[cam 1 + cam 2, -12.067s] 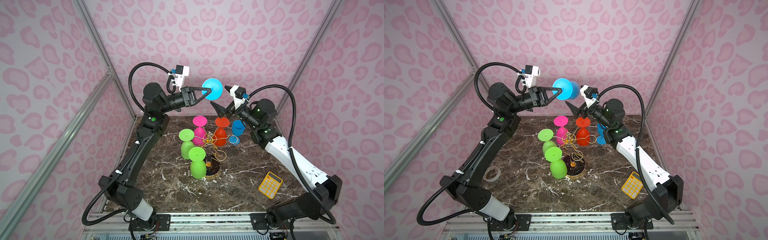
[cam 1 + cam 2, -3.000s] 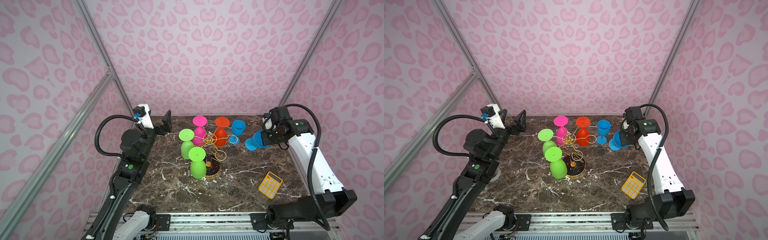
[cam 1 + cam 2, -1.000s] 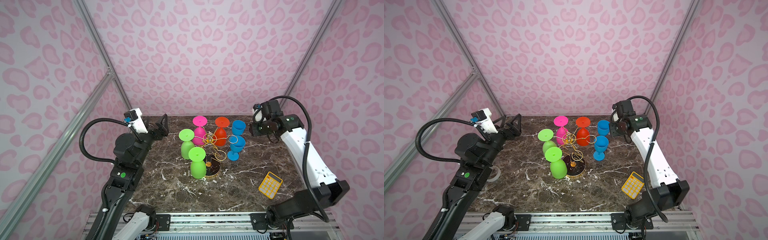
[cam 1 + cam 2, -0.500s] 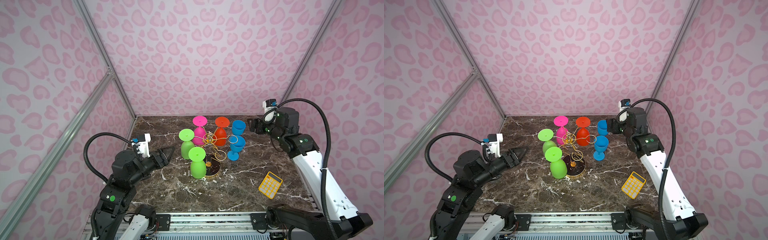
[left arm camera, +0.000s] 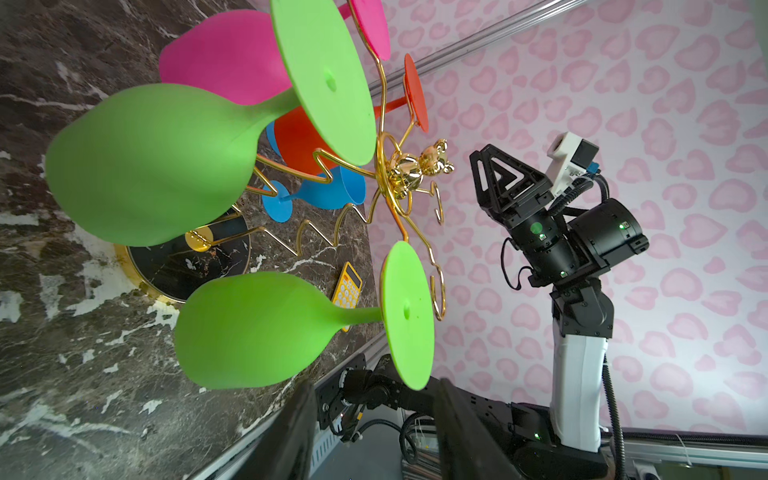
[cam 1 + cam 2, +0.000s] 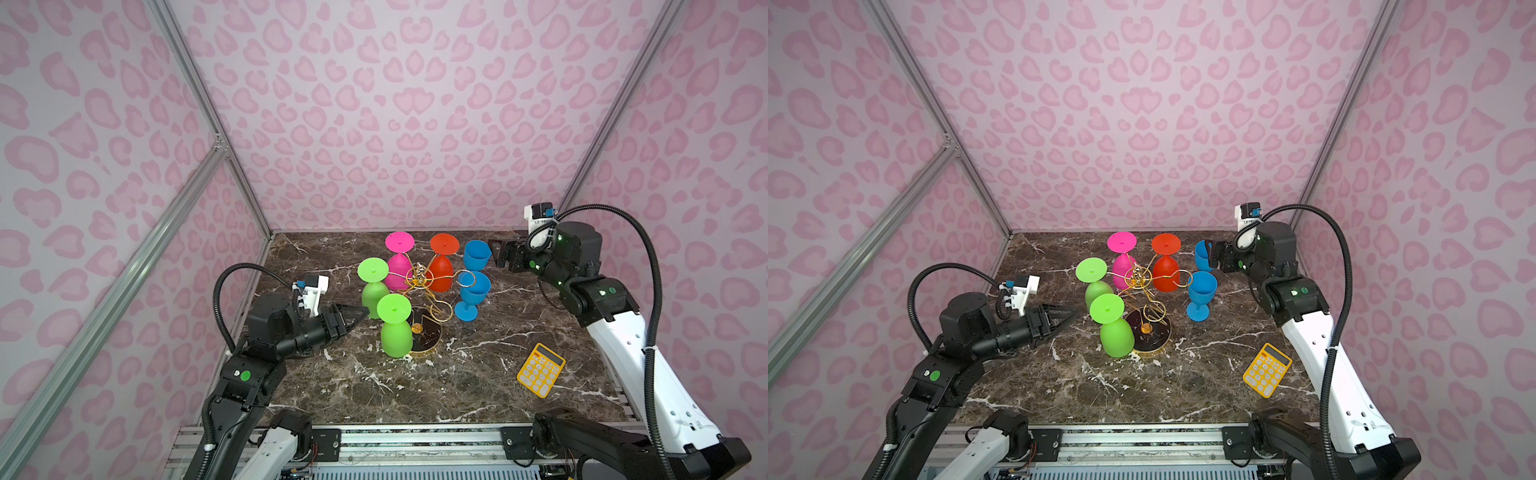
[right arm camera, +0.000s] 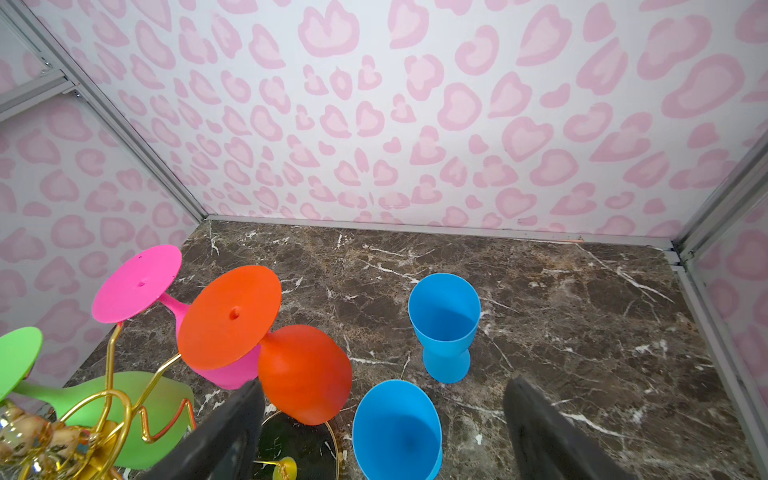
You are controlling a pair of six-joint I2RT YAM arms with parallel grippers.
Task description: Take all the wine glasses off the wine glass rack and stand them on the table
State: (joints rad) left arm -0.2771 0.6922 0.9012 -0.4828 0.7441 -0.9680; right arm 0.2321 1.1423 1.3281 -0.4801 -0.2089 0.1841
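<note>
Wine glass rack [image 6: 420, 275] separates inward-pointing arms: left end effector [image 6: 365, 310] part-open, right end effector [image 6: 496, 254] wide, both empty

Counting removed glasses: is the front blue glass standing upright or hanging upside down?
Upright: the front blue glass stands foot-down on the table, open mouth up.

The picture edge cuts off the nearer blue glass [image 7: 397, 432], and the calculator [image 6: 540, 370] keys are unreadable.
</note>
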